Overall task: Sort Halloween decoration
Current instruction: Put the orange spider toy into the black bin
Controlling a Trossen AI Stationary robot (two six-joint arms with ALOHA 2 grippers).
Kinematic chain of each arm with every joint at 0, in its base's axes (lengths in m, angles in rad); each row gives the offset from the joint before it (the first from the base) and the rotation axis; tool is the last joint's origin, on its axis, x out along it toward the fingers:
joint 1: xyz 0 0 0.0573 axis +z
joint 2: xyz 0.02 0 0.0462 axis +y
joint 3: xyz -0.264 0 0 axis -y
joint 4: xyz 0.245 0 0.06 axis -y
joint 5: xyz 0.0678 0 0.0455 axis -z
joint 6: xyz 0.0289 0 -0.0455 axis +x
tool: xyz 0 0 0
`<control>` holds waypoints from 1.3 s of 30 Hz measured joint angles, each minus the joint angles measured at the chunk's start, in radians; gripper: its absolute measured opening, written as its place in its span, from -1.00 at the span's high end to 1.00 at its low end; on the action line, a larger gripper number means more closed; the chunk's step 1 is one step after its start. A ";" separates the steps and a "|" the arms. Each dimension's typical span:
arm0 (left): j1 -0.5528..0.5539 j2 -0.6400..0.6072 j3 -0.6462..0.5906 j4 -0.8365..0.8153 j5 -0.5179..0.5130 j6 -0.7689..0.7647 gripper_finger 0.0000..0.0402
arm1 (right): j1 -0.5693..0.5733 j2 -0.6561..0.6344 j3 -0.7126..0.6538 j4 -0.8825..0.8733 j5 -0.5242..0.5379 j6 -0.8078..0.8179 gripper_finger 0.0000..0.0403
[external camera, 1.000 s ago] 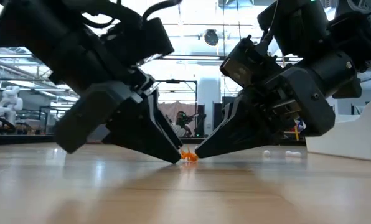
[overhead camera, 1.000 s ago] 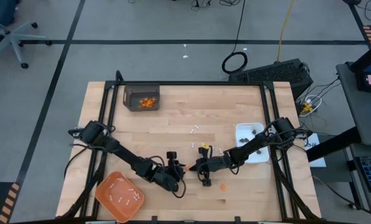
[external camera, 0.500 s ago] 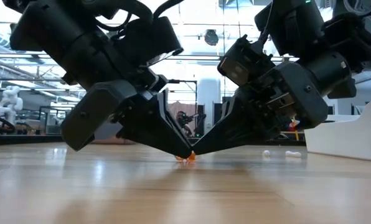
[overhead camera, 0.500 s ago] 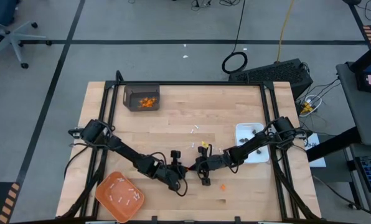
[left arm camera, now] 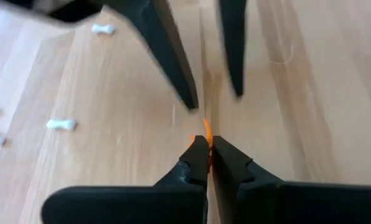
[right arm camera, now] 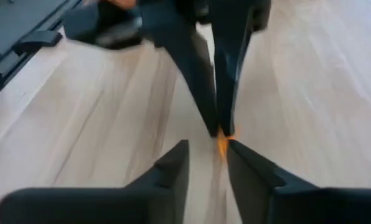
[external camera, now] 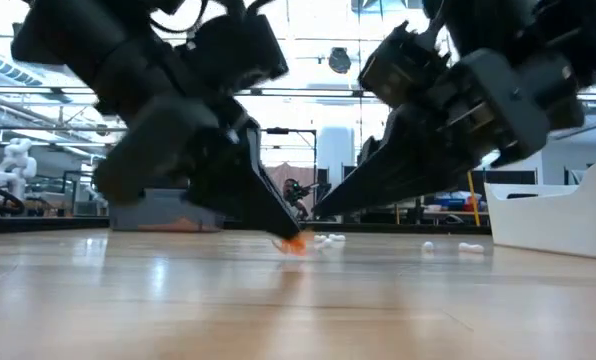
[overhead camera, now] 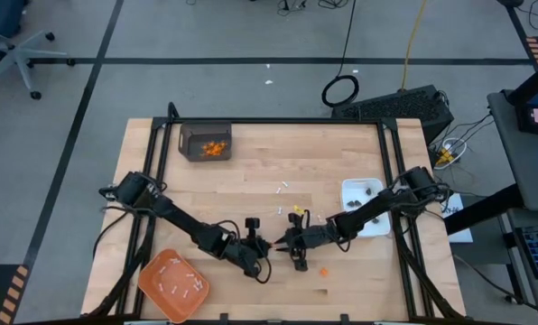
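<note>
The left gripper (overhead camera: pixel 269 246) is low over the front middle of the desk (overhead camera: pixel 251 181), its fingers (left arm camera: pixel 198 155) clenched on one orange bit (left arm camera: pixel 206 132) that pokes out just past their tips. In the low view that bit (external camera: pixel 292 244) sits at the fingertip, touching or just above the wood.

The right gripper (overhead camera: pixel 281 243) faces it tip to tip. Its fingers (right arm camera: pixel 173 165) stand apart with a clear gap between them, holding nothing, and their tips hang just beyond the orange bit and slightly higher than the left fingertips.

Another orange bit (overhead camera: pixel 323 270) lies alone on the desk, off to the right gripper's side and nearer the front edge. Small white sticks (overhead camera: pixel 282 190) lie scattered beyond both pairs of fingertips, toward the middle of the desk; two more (left arm camera: pixel 61 124) show off to one side of the left fingers.

The orange tray (overhead camera: pixel 152 280), at the front corner on the left arm's side, holds white sticks. The white rectangular dish (overhead camera: pixel 348 190), behind the right arm, holds a few dark bits (overhead camera: pixel 370 190). A dark bin (overhead camera: pixel 186 143) at the far left edge holds a pile of orange pieces (overhead camera: pixel 215 148).
</note>
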 joint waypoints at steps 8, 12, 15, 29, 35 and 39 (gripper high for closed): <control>-0.004 -0.164 0.000 -0.175 -0.011 -0.137 0.96 | 0.074 -0.066 0.000 -0.131 0.126 -0.010 0.25; -0.011 -0.280 0.000 -0.208 -0.024 -0.151 0.96 | 0.110 -0.067 0.000 -0.141 0.130 -0.016 0.25; -0.014 -0.379 0.000 -0.234 -0.032 -0.207 0.96 | 0.129 -0.067 0.000 -0.126 0.132 -0.023 0.29; -0.108 -0.891 -0.335 -0.010 -0.215 -0.331 0.96 | 0.159 -0.066 0.000 -0.041 0.157 -0.060 0.32; -0.109 -0.956 -0.431 0.183 -0.279 -0.242 0.96 | 0.159 -0.066 0.000 -0.028 0.158 -0.068 0.32; -0.107 -0.952 -0.448 0.273 -0.290 -0.169 0.96 | 0.159 -0.066 0.000 -0.024 0.158 -0.073 0.32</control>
